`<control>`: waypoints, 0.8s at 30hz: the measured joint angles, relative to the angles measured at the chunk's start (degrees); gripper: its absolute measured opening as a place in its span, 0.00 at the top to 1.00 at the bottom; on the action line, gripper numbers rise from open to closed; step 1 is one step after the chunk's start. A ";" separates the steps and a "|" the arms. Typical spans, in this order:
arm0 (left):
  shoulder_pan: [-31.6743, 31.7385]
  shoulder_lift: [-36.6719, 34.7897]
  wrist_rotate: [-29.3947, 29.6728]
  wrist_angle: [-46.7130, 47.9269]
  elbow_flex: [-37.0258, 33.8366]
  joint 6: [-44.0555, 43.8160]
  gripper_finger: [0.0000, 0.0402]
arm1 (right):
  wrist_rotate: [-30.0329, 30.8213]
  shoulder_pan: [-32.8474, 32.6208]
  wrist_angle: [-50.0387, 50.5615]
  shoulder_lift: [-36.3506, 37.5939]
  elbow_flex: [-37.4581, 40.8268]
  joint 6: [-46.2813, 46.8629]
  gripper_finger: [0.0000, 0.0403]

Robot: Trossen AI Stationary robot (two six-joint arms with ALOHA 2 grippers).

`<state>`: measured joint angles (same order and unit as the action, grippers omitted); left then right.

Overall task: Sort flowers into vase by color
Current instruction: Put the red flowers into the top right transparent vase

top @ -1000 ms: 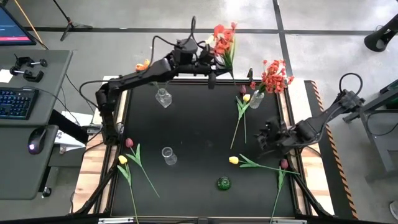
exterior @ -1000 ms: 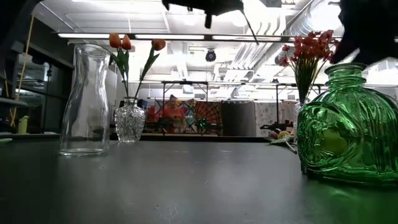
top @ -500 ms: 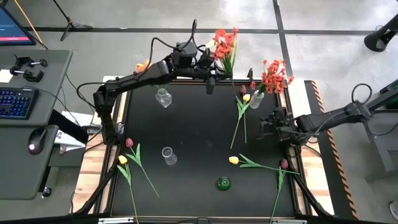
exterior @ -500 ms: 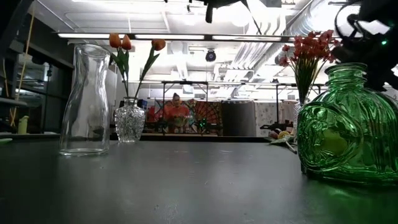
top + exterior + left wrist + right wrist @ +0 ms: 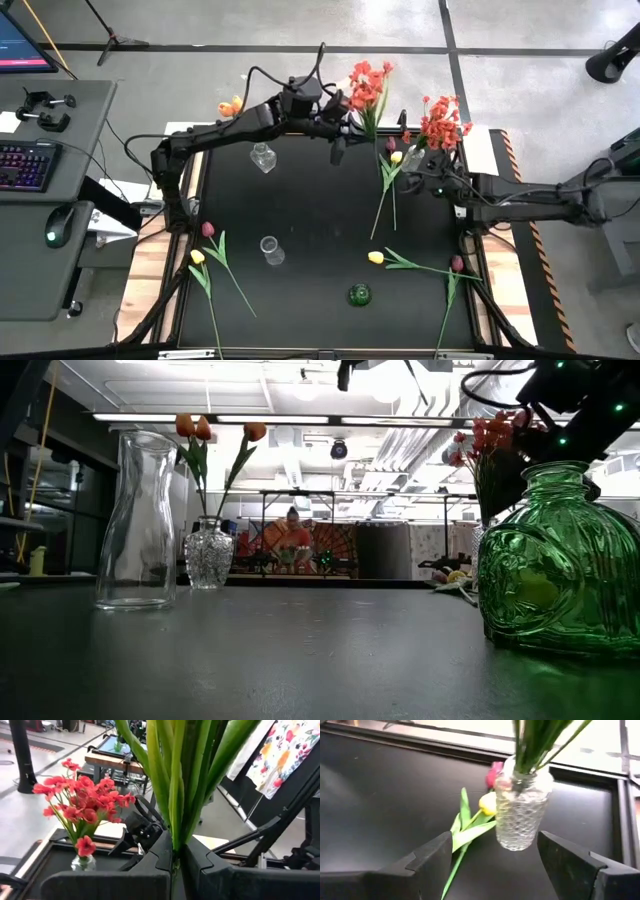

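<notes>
My left gripper [image 5: 348,120] is shut on a red-orange blossom spray [image 5: 366,84], held high over the table's far edge. My right gripper [image 5: 425,176] is open, its fingers level with and just short of a small cut-glass vase [image 5: 522,810] at the far right. That vase holds more red-orange blossoms [image 5: 440,121]. A yellow tulip [image 5: 488,803] and a dark pink one [image 5: 494,773] lie flat beside it. Orange tulips [image 5: 200,428] stand in another cut-glass vase [image 5: 208,552]. My left gripper pinches the spray's bundle of green stems [image 5: 175,851] between its two fingers. The fingers point roughly level, toward the table's right, and lie across the stems. The spray is lifted clear, its leaves and blossoms rising above the fingers.
A clear carafe [image 5: 270,250] stands mid-table and a green glass vase [image 5: 359,294] near the front edge. Loose tulips lie flat: yellow [image 5: 376,257] and pink [image 5: 457,263] at the near right, pink [image 5: 208,229] and yellow [image 5: 197,257] at the left.
My right gripper has swung from the middle of the table's right side toward the far edge and now faces the vase of red-orange blossoms. My left gripper has carried its spray a little toward the table's right.
</notes>
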<state>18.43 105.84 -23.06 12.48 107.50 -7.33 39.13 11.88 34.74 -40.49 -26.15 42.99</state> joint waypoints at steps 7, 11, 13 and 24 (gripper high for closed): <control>5.26 0.12 -3.99 -7.75 -7.91 -1.18 1.00 | -1.03 6.02 -8.75 -1.58 0.07 -11.81 0.30; 9.48 0.05 -7.79 -20.70 -13.85 -6.52 1.00 | -4.15 9.87 -11.32 -3.98 0.07 -11.97 0.30; 11.23 -0.04 -9.76 -25.66 -15.79 -9.29 1.00 | -5.22 10.88 -12.72 -5.68 0.07 -12.36 0.30; 17.72 -0.04 -18.43 -30.41 -16.72 -15.11 1.00 | -17.58 11.74 -15.92 -7.71 -0.07 -13.95 0.30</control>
<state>36.14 105.80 -41.50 -17.92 90.78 -22.44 21.54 23.62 18.82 -48.20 -26.22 29.04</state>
